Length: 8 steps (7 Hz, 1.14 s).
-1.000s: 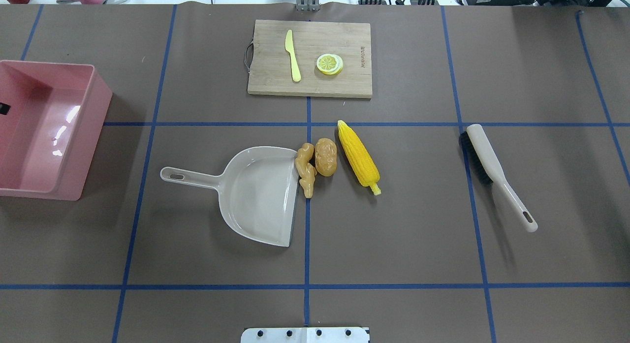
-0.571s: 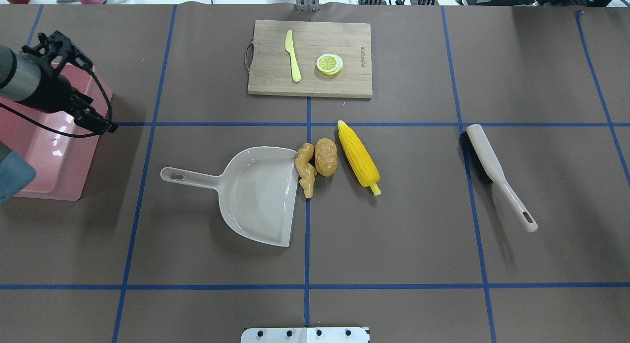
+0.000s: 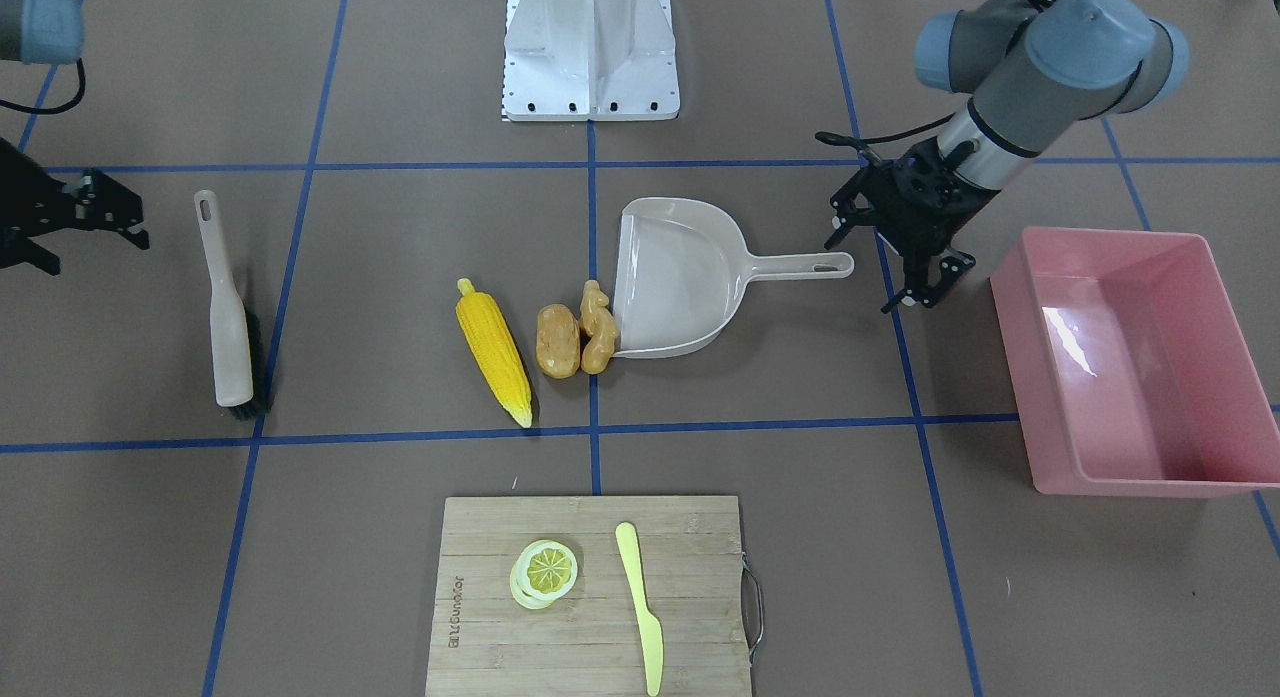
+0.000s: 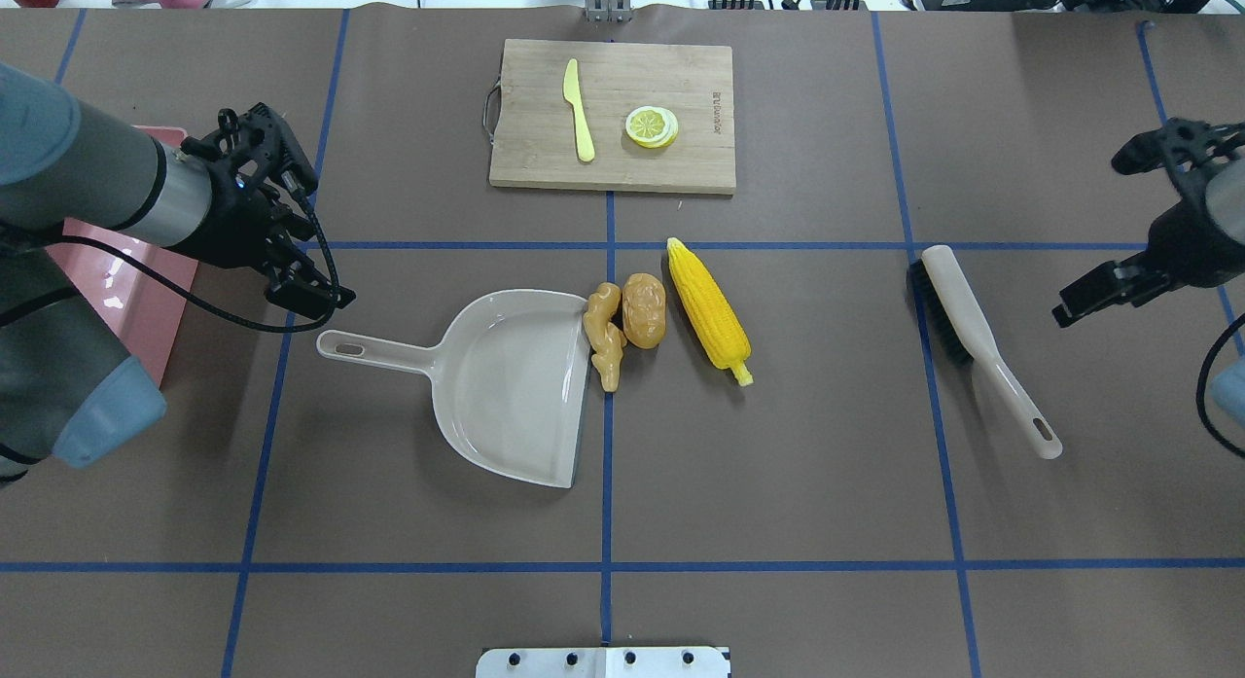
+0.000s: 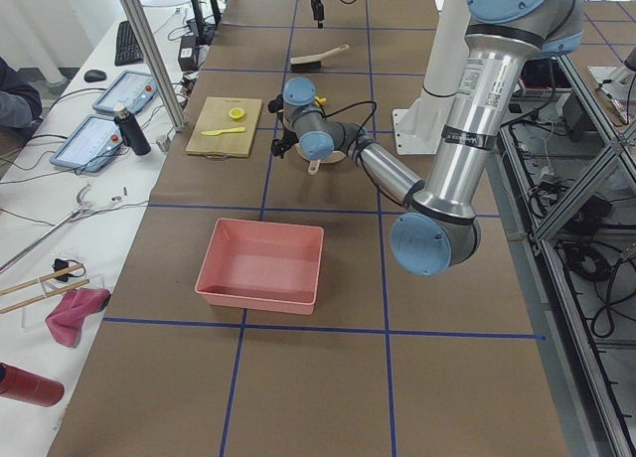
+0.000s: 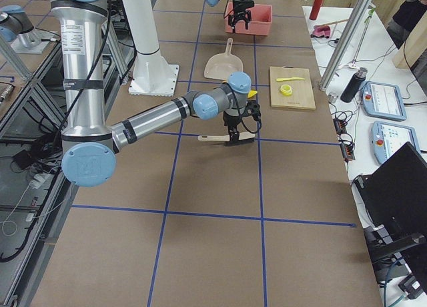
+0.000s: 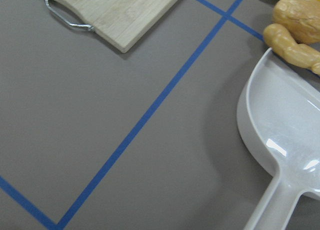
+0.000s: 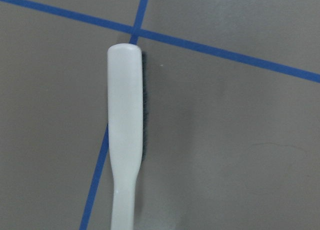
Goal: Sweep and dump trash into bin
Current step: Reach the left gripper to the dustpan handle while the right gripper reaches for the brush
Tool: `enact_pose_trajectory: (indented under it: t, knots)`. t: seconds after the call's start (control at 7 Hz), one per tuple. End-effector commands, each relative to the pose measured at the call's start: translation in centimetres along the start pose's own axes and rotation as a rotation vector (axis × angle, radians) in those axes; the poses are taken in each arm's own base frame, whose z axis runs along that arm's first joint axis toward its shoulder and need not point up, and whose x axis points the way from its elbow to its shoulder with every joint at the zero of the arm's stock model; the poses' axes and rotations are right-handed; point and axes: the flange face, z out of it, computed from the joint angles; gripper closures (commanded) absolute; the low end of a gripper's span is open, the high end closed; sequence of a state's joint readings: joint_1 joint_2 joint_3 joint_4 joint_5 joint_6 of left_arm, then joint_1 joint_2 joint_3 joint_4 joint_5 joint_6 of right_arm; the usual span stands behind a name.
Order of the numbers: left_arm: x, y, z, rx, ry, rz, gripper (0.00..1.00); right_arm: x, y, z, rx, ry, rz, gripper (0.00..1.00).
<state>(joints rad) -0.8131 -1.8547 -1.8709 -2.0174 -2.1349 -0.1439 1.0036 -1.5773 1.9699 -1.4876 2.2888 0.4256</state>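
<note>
My left end effector hovers spread wide just beyond the tip of the dustpan handle, with nothing between its fingers. I judge I am lining up to take that handle. My right end effector is also spread wide and empty. It hangs near the brush, which lies on the counter with its bristles turned toward the trash.

The layout suits a sweep. The dustpan's open lip faces my right, and the ginger root already rests against it. The potato touches the ginger, and the corn cob lies just beside the potato on the brush's side. Pushing the brush leftward should drive all three into the pan.

The bin sits empty at my left end of the counter, well apart from the pan, so whatever I sweep in must be carried over to it. Nothing has been swept or dumped yet.
</note>
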Motion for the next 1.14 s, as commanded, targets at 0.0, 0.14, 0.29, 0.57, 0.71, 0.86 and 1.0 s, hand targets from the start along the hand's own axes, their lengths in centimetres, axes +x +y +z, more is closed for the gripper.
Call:
enact_pose_trajectory:
  t: [0.0,0.14,0.29,0.57,0.71,0.86,1.0]
  knots:
    - [2.6,-0.5,0.5,0.012,0.024,0.040,0.01,-1.6,3.9,4.6,-0.035,-0.002,-0.057,0.00]
    - [3.3,-0.5,0.7,0.033,0.034,0.195,0.01,-2.7,4.6,5.6,-0.059,-0.004,-0.073,0.00]
    - [3.0,0.7,0.7,0.054,0.020,0.468,0.01,-3.7,5.2,7.3,-0.088,0.006,-0.073,0.00]
    - [1.7,4.8,1.7,-0.019,0.025,0.597,0.01,-4.1,4.9,8.3,-0.101,0.008,-0.073,0.00]
    - [1.7,5.7,1.9,-0.026,0.033,0.597,0.01,-3.7,4.9,8.9,-0.110,0.014,-0.065,0.00]
    - [2.0,6.3,2.6,-0.038,0.051,0.590,0.01,-3.9,4.1,9.5,-0.111,0.016,-0.064,0.01]
    - [2.8,7.0,5.8,-0.081,0.085,0.585,0.01,-3.9,3.6,9.9,-0.114,0.018,-0.058,0.09]
